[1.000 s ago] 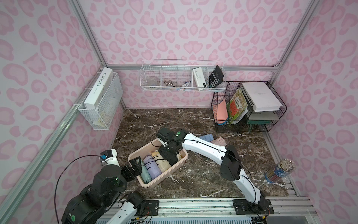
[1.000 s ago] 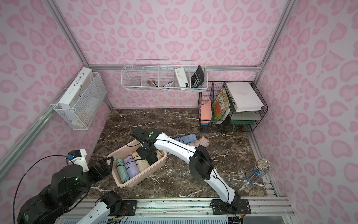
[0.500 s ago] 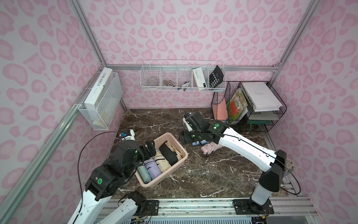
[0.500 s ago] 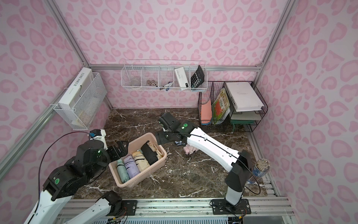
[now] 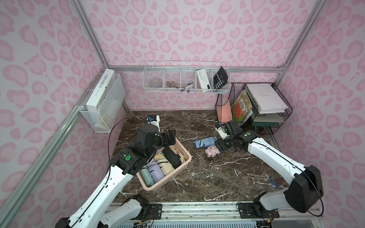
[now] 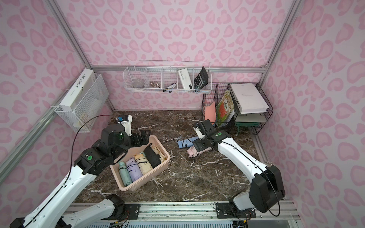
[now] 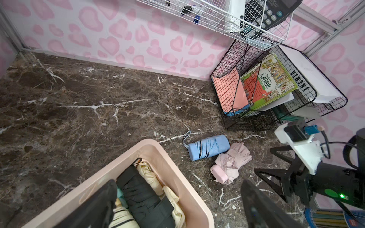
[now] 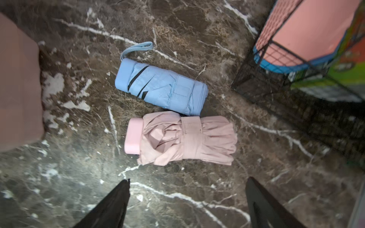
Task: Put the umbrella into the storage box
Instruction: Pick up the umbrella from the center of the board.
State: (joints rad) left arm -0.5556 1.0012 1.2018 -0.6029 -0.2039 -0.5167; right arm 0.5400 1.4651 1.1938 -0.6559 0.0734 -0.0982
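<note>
The storage box (image 5: 187,158), a pale pink tub, sits left of centre and holds teal, lilac, cream and black folded umbrellas. Two folded umbrellas lie on the marble to its right: a blue umbrella (image 5: 205,142) and a pink umbrella (image 5: 211,153), side by side and touching. My right gripper (image 5: 218,147) hovers open just above them, holding nothing; in the right wrist view its fingertips (image 8: 123,189) stand just short of the pink umbrella (image 8: 181,138) and the blue umbrella (image 8: 162,88). My left gripper (image 5: 169,138) is open and empty over the box's far end (image 7: 189,199).
A black wire file rack (image 5: 252,106) with books and papers stands at the back right, close behind the right arm. White wire baskets hang on the back wall (image 5: 185,83) and the left wall (image 5: 104,104). A pen holder (image 5: 276,179) stands at the front right.
My right gripper has left the box, where the black umbrella now lies, and swung right over the loose umbrellas. My left arm has reached forward to the box's far end.
</note>
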